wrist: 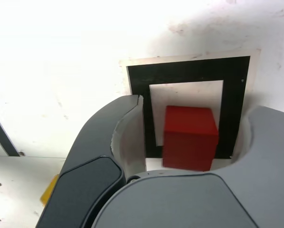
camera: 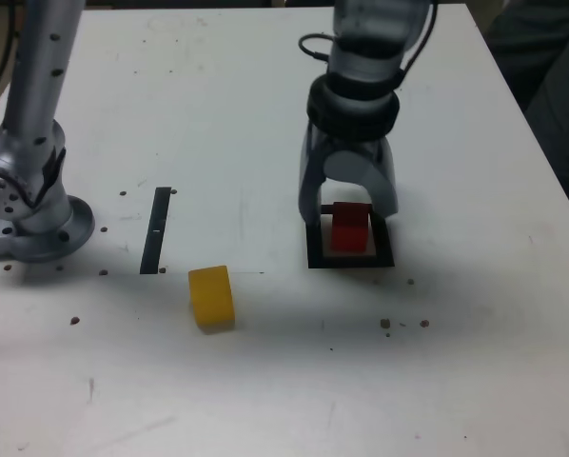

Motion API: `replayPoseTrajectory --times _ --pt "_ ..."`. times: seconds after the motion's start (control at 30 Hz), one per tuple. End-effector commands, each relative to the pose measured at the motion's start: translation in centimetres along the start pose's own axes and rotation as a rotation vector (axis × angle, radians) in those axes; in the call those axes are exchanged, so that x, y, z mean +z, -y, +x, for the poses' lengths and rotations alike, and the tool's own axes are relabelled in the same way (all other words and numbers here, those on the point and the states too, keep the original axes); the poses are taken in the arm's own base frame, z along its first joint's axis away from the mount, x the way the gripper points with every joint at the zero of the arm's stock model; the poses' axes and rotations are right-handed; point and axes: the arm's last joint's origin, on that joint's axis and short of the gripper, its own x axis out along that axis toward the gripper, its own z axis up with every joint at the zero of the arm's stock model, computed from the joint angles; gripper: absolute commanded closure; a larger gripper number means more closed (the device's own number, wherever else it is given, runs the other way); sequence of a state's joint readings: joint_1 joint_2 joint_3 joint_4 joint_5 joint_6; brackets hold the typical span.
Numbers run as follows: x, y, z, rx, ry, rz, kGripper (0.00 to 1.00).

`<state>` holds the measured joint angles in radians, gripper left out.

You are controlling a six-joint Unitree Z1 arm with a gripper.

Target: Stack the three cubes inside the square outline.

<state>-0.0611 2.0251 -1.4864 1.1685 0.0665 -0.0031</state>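
So the Z1's dark grey metal gripper (camera: 349, 205) has its jaws spread well apart over the solid red matte cube (wrist: 189, 137), with a visible gap on both sides, so it isn't holding anything; the cube sits inside the thick black square outline with the pale centre (camera: 316, 249), on the white tabletop (camera: 456, 362). The solid yellow matte cube (camera: 211, 297) is out on its own, well apart from the outline, toward the exterior view's left, just beyond the lower end of the thin black straight strip (camera: 156, 230).

Step in hand looks like letting go of the red one as the base of the stack; to do it well, the arm wants to get both fingers fully clear of the cube's sides, then lift straight up without any sideways drift, since a brushed finger could twist or shove the base; only then swing over for yellow.

Count-wise: one gripper, one outline, one strip, two cubes in sight, one red and one yellow; no third cube shows in either view, so can't say where it is.
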Motion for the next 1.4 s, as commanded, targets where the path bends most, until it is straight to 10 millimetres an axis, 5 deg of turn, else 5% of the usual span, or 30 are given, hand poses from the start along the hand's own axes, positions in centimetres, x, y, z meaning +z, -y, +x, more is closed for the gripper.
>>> replayPoseTrajectory --times 0.0,0.37,0.87,1.37 --pt "-1.1 -0.1 -0.7 0.01 0.014 -0.002 0.01" --pt "-5.4 0.3 -2.2 0.033 0.025 0.05 0.01" --pt "-10.1 3.3 -1.9 0.019 -0.012 0.167 0.01" --pt "-12.4 7.1 -1.5 0.015 -0.005 0.326 0.01"
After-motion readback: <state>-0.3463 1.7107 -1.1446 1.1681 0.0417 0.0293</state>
